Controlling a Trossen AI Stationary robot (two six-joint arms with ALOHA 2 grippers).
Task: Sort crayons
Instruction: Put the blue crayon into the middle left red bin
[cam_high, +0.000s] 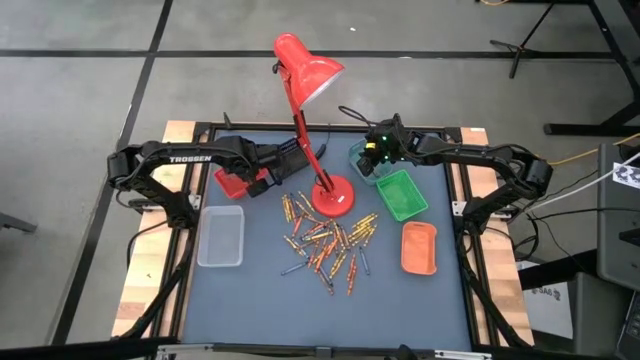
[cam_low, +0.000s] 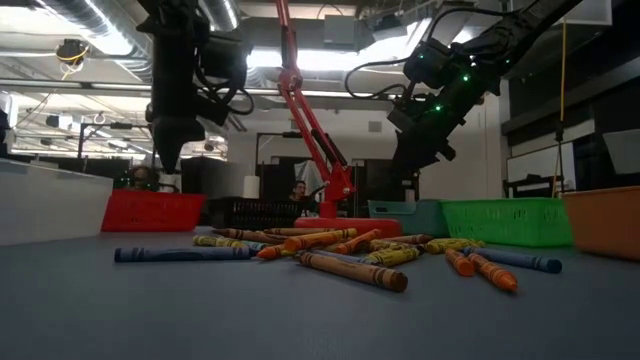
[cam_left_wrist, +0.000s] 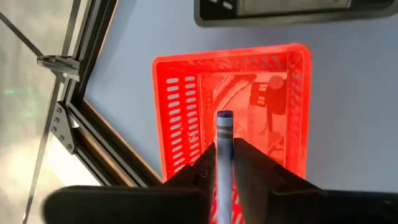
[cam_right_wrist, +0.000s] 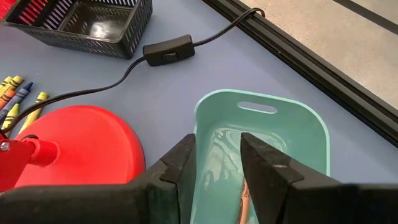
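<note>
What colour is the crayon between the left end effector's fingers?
Blue. The crayon shows best in the left wrist view, above the red tray.

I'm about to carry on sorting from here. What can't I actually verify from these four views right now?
- Left gripper: the blue crayon lies between its fingers over the red tray, but a firm grip is unclear.
- Teal tray: right gripper covers most of its floor; one crayon peeks out.
- High view: crayon pile too small to count.
- Black basket: cut off.
</note>
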